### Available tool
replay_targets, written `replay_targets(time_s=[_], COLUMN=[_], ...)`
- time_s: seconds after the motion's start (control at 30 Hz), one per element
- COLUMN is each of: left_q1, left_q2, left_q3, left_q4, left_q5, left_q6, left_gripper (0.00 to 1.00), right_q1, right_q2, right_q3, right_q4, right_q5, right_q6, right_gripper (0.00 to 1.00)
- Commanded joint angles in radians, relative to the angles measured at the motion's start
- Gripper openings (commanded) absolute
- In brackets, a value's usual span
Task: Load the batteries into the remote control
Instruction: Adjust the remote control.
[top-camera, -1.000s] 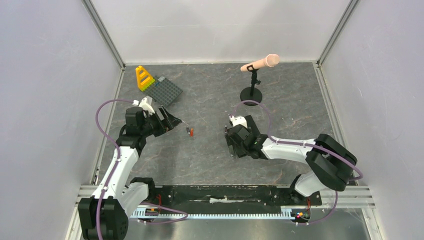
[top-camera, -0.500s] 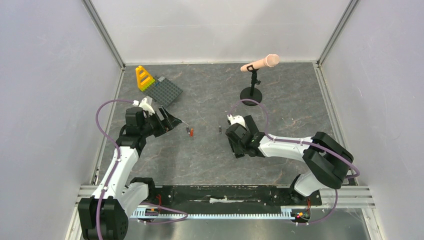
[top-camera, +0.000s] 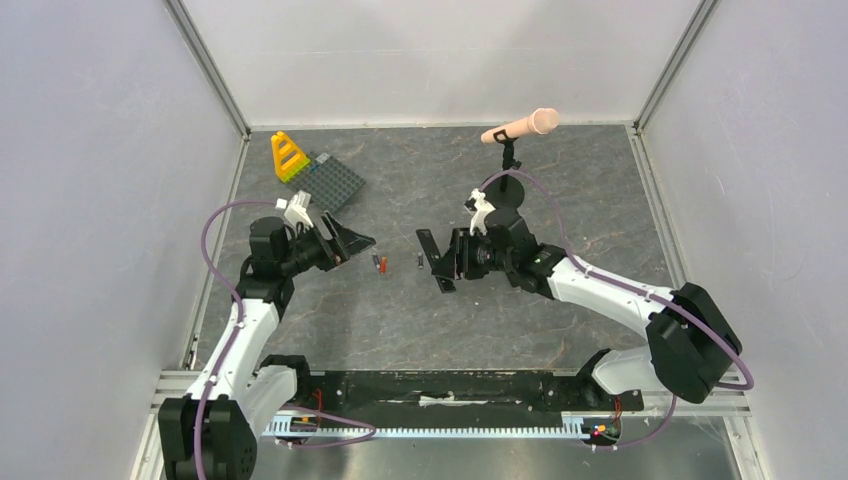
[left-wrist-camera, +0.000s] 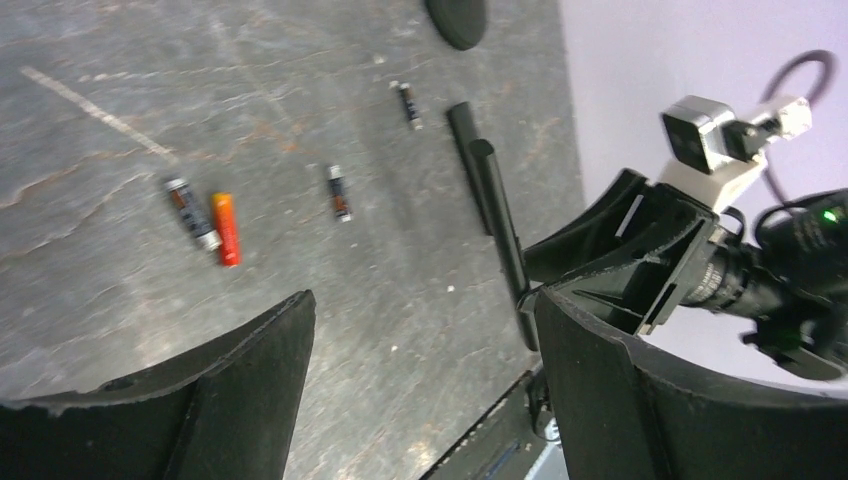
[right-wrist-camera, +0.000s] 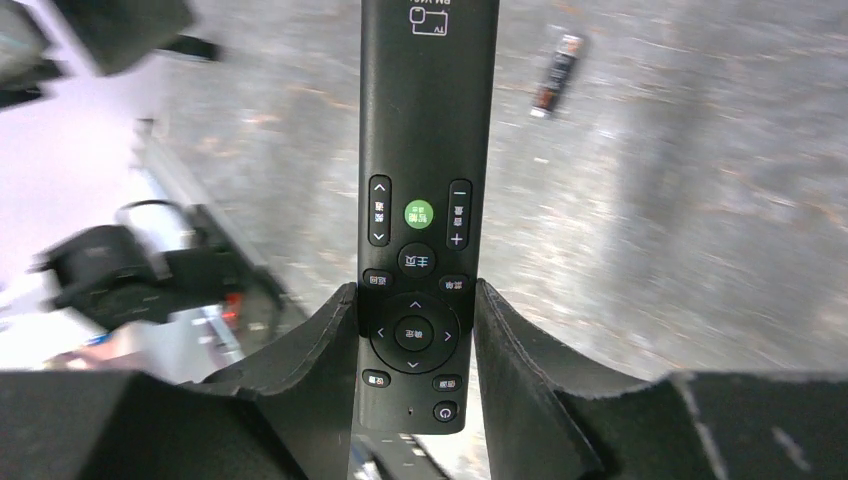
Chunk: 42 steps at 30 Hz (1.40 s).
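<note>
Since the earlier frame, the right arm has swung toward 11 o'clock, carrying the remote control (top-camera: 431, 252) with it. The right gripper (top-camera: 452, 262) is clamped on the button end of the remote control, one finger on each long edge, and the button side faces the wrist camera. The left gripper (top-camera: 355, 243) hangs over the table (top-camera: 560, 220) with its fingers spread apart, holding nothing. Four batteries (left-wrist-camera: 340, 193) lie on the table in the left wrist view. A dark battery (left-wrist-camera: 192, 213) lies just beside a red-orange battery (left-wrist-camera: 226, 228). In the top view, this pair lies at 9 o'clock of the remote control, between the two grippers.
</note>
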Motion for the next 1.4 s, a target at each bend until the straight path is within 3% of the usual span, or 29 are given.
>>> replay_targets(time_s=[0.0,0.3,0.63,1.07,1.17,1.37], left_q1=[-0.011,-0.103,-0.304,-0.334,-0.341,-0.346], left_q2=[-0.038,-0.058,0.040,0.087,0.099,0.120], left_q3=[-0.019,-0.023,-0.006,-0.079,-0.080,-0.076], left_q4=[0.254,0.477,0.590,0.780,0.787,0.796], left_q5=[0.160,0.151,-0.006,-0.109,-0.117,-0.114], left_q6=[-0.169,-0.307,-0.360,-0.553,-0.563,-0.573], left_gripper=[0.86,0.87,0.87,0.80,0.75,0.37], right_q1=[-0.015,-0.019,-0.017,-0.018,-0.018,-0.018], right_q2=[-0.034,-0.027,-0.027,-0.014,-0.006,0.007], right_q3=[0.013,-0.075,-0.081,-0.124,-0.127,-0.134], right_q4=[0.277,0.769,0.857,0.874,0.874,0.855], right_q5=[-0.293,-0.456,-0.468,-0.447,-0.449,-0.441], right_q6=[0.204,0.583,0.663,0.688,0.691,0.687], right_gripper=[0.29,0.29,0.28,0.28,0.28,0.28])
